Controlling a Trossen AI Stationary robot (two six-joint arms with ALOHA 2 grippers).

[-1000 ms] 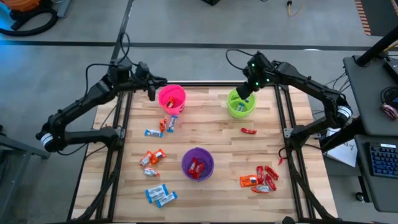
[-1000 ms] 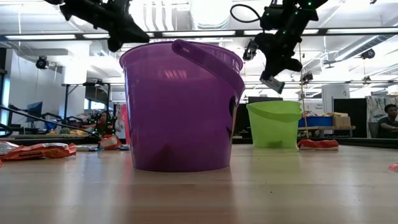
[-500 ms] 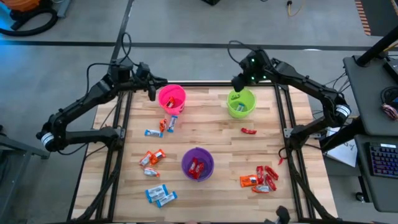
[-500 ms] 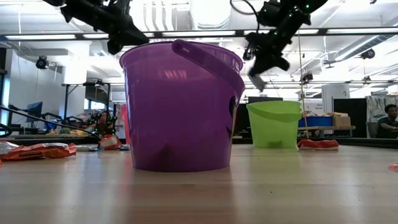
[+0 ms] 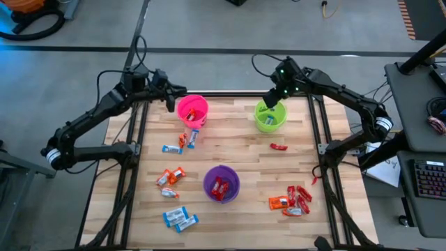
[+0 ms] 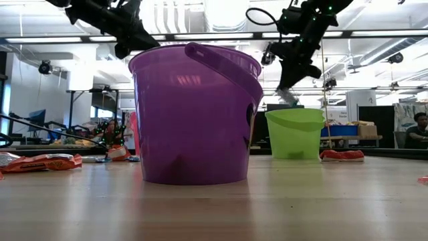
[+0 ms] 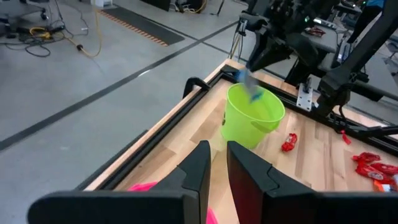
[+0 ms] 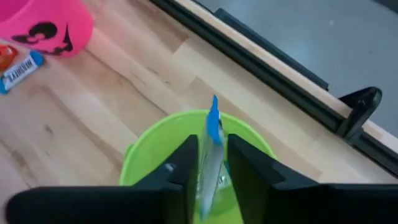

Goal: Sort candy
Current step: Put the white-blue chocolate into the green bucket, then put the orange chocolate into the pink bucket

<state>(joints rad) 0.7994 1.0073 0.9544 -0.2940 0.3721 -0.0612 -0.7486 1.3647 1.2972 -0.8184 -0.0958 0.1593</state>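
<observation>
Right gripper (image 8: pixel 211 163) over the green cup (image 5: pixel 270 117), jaws opening to release one blue-and-white candy (image 8: pixel 213 127). Left gripper (image 7: pixel 215 167) beside the pink cup (image 5: pixel 192 110), jaws nearly pressed together, holding nothing. Three cups on the counter (image 5: pixel 237 150), the purple cup (image 5: pixel 221 184) included.

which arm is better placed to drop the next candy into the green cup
The right. Its pincer is opening to release a blue-and-white candy directly above the green cup. The left pincer sits beside the pink cup, fingers nearly together with nothing between them.

right tool (image 5: pixel 272 102) over green cup (image 5: pixel 270 116) | grip unclear | left tool (image 5: pixel 169 102) beside pink cup (image 5: pixel 192 110)
</observation>
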